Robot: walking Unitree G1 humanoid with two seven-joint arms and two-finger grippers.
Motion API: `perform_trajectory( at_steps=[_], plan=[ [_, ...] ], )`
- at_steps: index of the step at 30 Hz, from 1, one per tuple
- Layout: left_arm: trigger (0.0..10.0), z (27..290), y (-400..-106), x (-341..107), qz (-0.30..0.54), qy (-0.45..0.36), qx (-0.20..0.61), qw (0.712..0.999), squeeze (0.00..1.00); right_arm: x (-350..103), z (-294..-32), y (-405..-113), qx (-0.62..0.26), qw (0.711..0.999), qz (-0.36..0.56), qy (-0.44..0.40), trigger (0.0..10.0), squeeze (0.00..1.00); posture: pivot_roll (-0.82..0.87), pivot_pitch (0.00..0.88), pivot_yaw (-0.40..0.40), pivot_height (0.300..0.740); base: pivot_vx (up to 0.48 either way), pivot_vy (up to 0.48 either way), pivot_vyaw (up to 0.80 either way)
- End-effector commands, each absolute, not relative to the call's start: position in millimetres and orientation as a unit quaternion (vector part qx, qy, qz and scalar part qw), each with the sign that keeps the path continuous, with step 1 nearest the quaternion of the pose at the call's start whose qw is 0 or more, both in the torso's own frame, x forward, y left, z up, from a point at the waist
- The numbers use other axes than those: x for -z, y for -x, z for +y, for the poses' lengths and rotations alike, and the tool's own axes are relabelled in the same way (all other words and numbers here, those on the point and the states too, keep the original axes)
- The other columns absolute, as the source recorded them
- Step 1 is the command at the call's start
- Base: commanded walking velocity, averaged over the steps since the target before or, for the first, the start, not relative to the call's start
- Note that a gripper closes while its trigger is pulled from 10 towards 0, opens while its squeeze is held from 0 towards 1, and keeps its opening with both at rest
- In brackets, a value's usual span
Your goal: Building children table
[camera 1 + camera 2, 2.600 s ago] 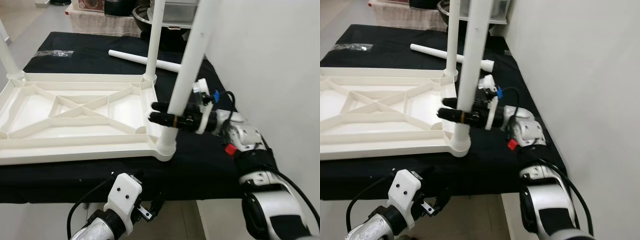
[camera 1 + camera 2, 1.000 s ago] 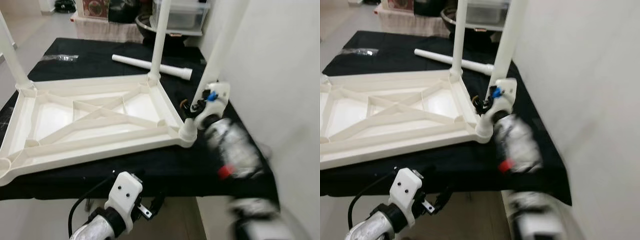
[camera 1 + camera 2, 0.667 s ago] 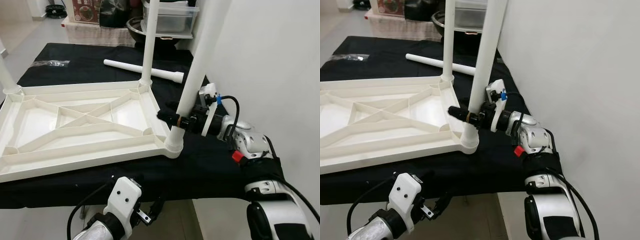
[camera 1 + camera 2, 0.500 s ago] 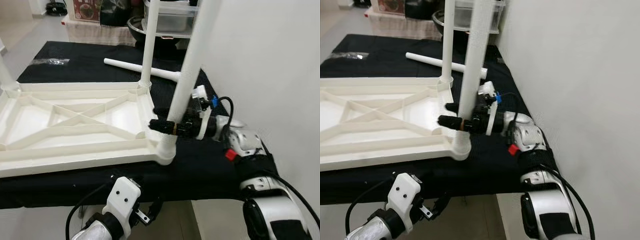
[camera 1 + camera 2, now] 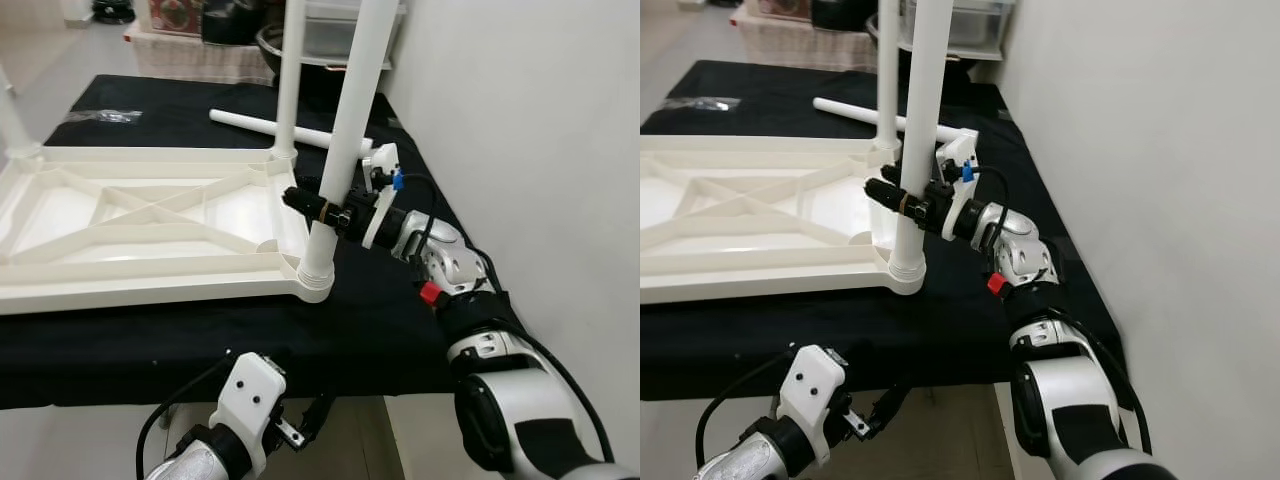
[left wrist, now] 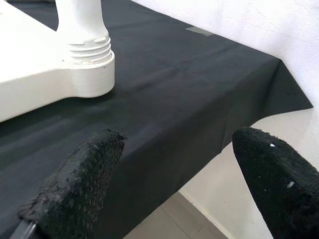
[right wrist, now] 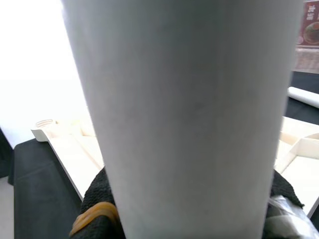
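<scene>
We see a white plastic children's tabletop (image 5: 150,225) lying upside down, its ribbed underside up, on a table covered with a black cloth (image 5: 380,320). At the tabletop's near right corner a round socket (image 5: 314,278) holds a long white plastic leg (image 5: 345,140) that rises upright, leaning slightly, out of the top of the head views. Our right gripper (image 5: 312,203) reaches in from the right and its black fingers (image 5: 300,198) are clamped around this leg a little above the socket; the right wrist view looks straight onto the leg's white shaft (image 7: 189,119), with a yellow band (image 7: 94,214) on the finger beside it. A second white leg (image 5: 288,80) stands in the far right corner of the tabletop, and a third (image 5: 15,125) rises at the far left corner. One more white leg lies loose (image 5: 280,128) on the cloth behind the tabletop. Our left gripper (image 6: 184,184) hangs low in front of the table edge, its two black fingers (image 6: 75,189) spread wide and holding nothing, and its wrist view looks at the socket from above the table edge.
</scene>
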State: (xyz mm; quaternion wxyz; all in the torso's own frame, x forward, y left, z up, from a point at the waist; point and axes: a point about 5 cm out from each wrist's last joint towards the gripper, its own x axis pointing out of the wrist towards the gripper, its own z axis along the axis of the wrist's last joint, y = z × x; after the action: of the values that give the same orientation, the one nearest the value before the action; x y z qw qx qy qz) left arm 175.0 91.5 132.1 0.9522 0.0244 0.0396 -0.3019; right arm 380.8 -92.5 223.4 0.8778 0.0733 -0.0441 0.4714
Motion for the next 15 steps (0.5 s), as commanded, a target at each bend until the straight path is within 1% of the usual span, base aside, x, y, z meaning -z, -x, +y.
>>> perform_trajectory(
  at_steps=[1,2,3,4,5,6,7,8,10,11,13,15],
  plan=[
    [10.0,90,-174,-133,0.041,-0.021,0.303,0.952,0.00,-216,-105,-383,-0.391,0.913,-0.038,-0.111,0.0,0.00,0.15,0.109,-0.143,0.740,0.000,0.000,0.00],
    [10.0,90,-174,-133,0.041,-0.021,0.303,0.952,0.00,-216,-105,-383,-0.391,0.913,-0.038,-0.111,0.0,0.00,0.15,0.109,-0.143,0.740,0.000,0.000,0.00],
    [10.0,90,-175,-132,0.041,-0.021,0.304,0.951,0.00,-213,-114,-384,-0.288,0.951,-0.033,-0.106,0.0,0.00,0.15,0.105,-0.136,0.740,0.000,0.000,0.00],
    [10.0,90,-175,-132,0.041,-0.021,0.306,0.951,0.00,-210,-123,-383,-0.196,0.975,-0.030,-0.100,0.0,0.00,0.15,0.104,-0.135,0.740,0.000,0.000,0.00],
    [10.0,90,-175,-132,0.041,-0.021,0.306,0.951,0.00,-210,-123,-383,-0.196,0.975,-0.030,-0.100,0.0,0.00,0.15,0.104,-0.135,0.740,0.000,0.000,0.00],
    [10.0,90,-176,-131,0.042,-0.021,0.306,0.951,0.00,-206,-132,-381,-0.116,0.988,-0.023,-0.099,0.0,0.00,0.15,0.104,-0.136,0.740,0.000,0.000,0.00],
    [10.0,90,-176,-131,0.042,-0.021,0.307,0.951,0.00,-201,-137,-378,-0.043,0.994,-0.019,-0.097,0.0,0.00,0.15,0.102,-0.135,0.740,0.000,0.000,0.00],
    [10.0,90,-176,-131,0.042,-0.021,0.307,0.951,0.00,-201,-137,-378,-0.043,0.994,-0.019,-0.097,0.0,0.00,0.15,0.102,-0.135,0.740,0.000,0.000,0.00],
    [10.0,90,-177,-131,0.042,-0.022,0.307,0.951,0.00,-198,-142,-371,0.041,0.994,-0.020,-0.095,0.0,0.00,0.15,0.101,-0.135,0.740,0.000,0.000,0.00],
    [10.0,90,-177,-131,0.042,-0.022,0.307,0.951,0.00,-198,-142,-371,0.041,0.994,-0.020,-0.095,0.0,0.00,0.15,0.101,-0.135,0.740,0.000,0.000,0.00],
    [10.0,90,-176,-131,0.042,-0.022,0.307,0.951,0.00,-200,-140,-367,0.092,0.991,-0.027,-0.097,0.0,0.00,0.15,0.101,-0.137,0.740,0.000,0.000,0.00],
    [10.0,90,-176,-131,0.042,-0.022,0.306,0.951,0.00,-201,-137,-365,0.108,0.989,-0.028,-0.100,0.0,0.00,0.15,0.101,-0.137,0.740,0.000,0.000,0.00]
  ],
)
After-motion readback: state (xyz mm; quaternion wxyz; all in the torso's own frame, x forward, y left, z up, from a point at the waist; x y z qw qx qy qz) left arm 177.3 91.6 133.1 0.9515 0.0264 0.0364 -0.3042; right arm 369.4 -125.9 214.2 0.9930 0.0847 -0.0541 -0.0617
